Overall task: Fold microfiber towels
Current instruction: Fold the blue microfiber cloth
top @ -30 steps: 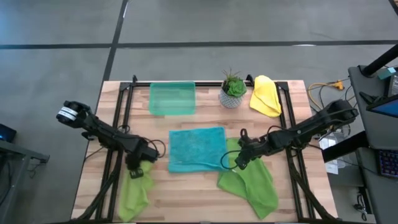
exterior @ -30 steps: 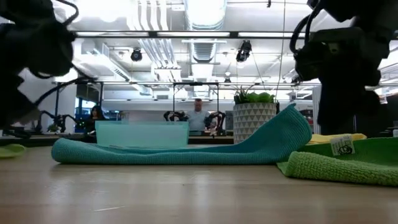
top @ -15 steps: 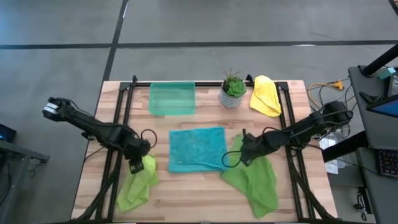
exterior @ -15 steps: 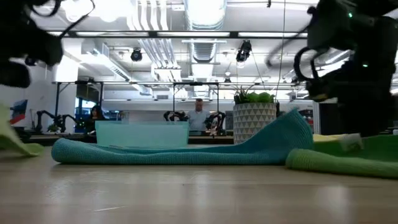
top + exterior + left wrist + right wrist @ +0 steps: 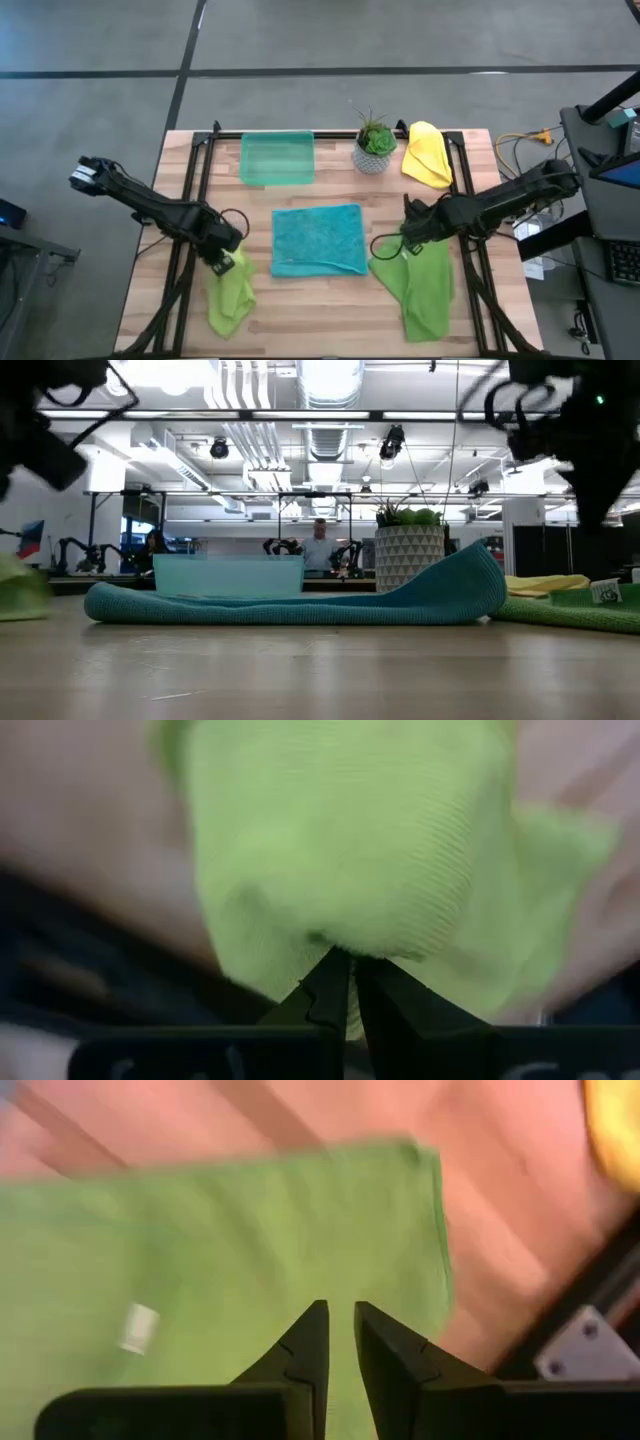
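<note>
Since the earlier frames: right lime towel dragged outward, away from the centre cloth. Left lime green towel [image 5: 228,292] now sits slightly further from the table's left rail; a second ago it lay lower and flatter. Right lime green towel [image 5: 420,287] pulled clear of the teal towel's edge, which it overlapped before.

Left side: left gripper [image 5: 224,264] at the top corner of the left lime green towel, near the left rail. Left wrist view shows the two fingers pressed together with lime cloth [image 5: 350,860] bunched at their tips: clamped on the towel corner. Rest of that towel trails toward the front edge of the wooden table [image 5: 310,320].

Centre: teal towel [image 5: 318,239] spread roughly flat, no gripper on it. In the low view its right-hand edge [image 5: 470,575] humps up. Behind it, see-through green tray [image 5: 277,157] toward the back of the table, then potted plant [image 5: 375,143] to the tray's right, then yellow towel [image 5: 427,154] crumpled near the back right corner.

Right side: right gripper [image 5: 412,243] over the top edge of the right lime green towel, between the teal towel and the right rail. Right wrist view: fingers narrowly apart, a slim gap between them, green cloth [image 5: 220,1270] behind; cannot tell whether any fabric is pinched. Small white tag [image 5: 138,1328] visible on that towel.

Low view, far background: a person [image 5: 318,545] stands in the room beyond the table.
</note>
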Controlling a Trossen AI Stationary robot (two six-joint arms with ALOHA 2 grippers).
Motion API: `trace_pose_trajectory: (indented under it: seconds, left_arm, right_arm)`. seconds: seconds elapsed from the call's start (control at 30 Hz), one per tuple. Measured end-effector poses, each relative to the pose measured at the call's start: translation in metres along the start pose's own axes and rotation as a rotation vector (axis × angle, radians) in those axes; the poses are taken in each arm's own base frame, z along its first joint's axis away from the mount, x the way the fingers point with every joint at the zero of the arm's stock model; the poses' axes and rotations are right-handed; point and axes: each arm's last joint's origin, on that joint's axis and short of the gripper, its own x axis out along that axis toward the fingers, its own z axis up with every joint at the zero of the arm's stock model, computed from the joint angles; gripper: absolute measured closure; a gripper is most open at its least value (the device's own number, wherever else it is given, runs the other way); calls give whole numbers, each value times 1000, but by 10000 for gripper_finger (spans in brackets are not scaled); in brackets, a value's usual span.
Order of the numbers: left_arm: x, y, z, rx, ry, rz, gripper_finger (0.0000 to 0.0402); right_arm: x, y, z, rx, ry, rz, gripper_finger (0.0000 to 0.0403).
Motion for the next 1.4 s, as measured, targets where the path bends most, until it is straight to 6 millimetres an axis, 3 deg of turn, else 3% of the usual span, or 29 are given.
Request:
trace_pose_trajectory:
  seconds: [0.33, 0.53, 0.67, 0.77, 0.83, 0.97, 1.07, 1.2, 1.4]
  left_arm:
    - [-4, -19, -12, 153, 250, -160, 385]
    - [-4, -16, -19, 201, 309, -185, 321]
    - [-6, -14, -21, 249, 288, -205, 272]
    - [-9, -19, -18, 315, 182, -265, 256]
    - [-10, -28, -12, 394, 22, -326, 254]
    - [-13, -48, 3, 514, -414, -376, 253]
    - [-11, -59, 15, 594, -663, -301, 253]
    - [7, -71, 28, 680, -717, -201, 253]
    - [37, -87, 45, 669, -650, -128, 253]
  right_arm:
    - [-47, -10, 14, -34, -321, 109, 355]
    - [-56, 0, 22, -86, -419, 221, 355]
    - [-51, 18, 26, -198, -469, 417, 353]
    - [-40, 36, 26, -319, -501, 692, 349]
    - [-29, 42, 24, -325, -555, 812, 346]
    - [-7, 41, 19, -279, -606, 840, 329]
    - [4, 40, 15, -312, -580, 821, 304]
    - [12, 47, 12, -358, -522, 805, 263]
    - [18, 76, 9, -515, -492, 755, 214]
